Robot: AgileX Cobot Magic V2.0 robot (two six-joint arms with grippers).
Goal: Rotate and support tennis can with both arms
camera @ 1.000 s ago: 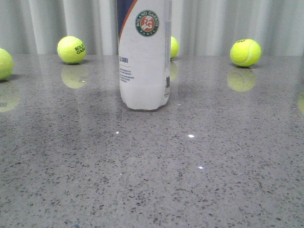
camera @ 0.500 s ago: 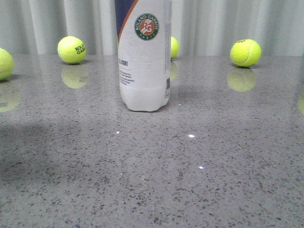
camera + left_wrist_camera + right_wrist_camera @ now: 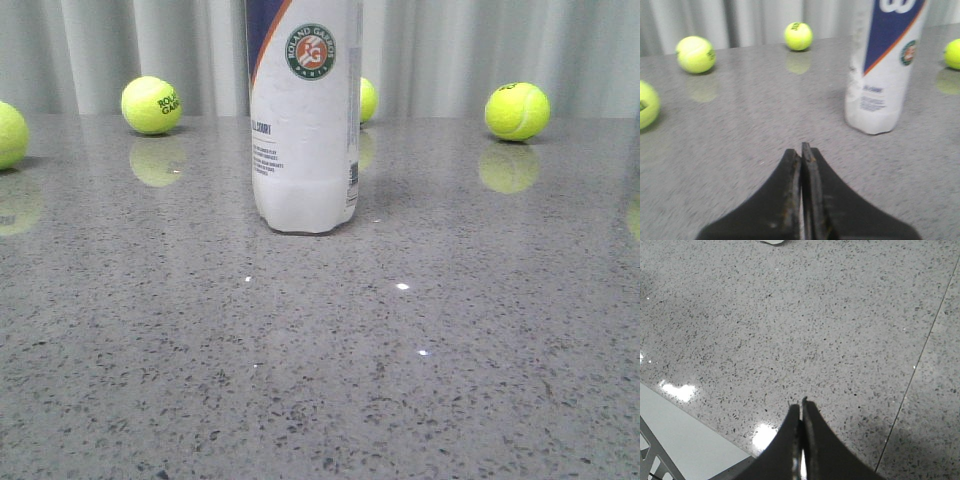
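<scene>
Can (image 3: 304, 115) stands upright on the grey speckled bench (image 3: 320, 380), slightly left of centre in the front view, its base flat on the surface and its top cut off by the frame edge. Its white label carries the round Roland Garros emblem (image 3: 310, 51) facing the camera, with a navy band and an orange stripe running diagonally above it. No gripper touches the can; neither arm appears in the front view. Left gripper (image 3: 801, 147) has its two black fingers pressed together with only a thin seam between them, holding nothing, above bare bench and well apart from the can (image 3: 885, 65), which shows a white "W" on the navy band in this view. Right gripper (image 3: 801, 405) is likewise closed tip to tip and empty, above bare bench beside a thin seam line (image 3: 920, 360) in the surface; a white sliver at the far edge of that view may be the can's base, but this cannot be confirmed. Four yellow-green balls lie on the bench toward the rear in the front view: one at the left edge (image 3: 10, 135), one left of the can (image 3: 151, 105), one partly hidden behind the can (image 3: 367, 99), and one to the right (image 3: 517, 110). A pale corrugated wall (image 3: 440, 55) closes the background.
</scene>
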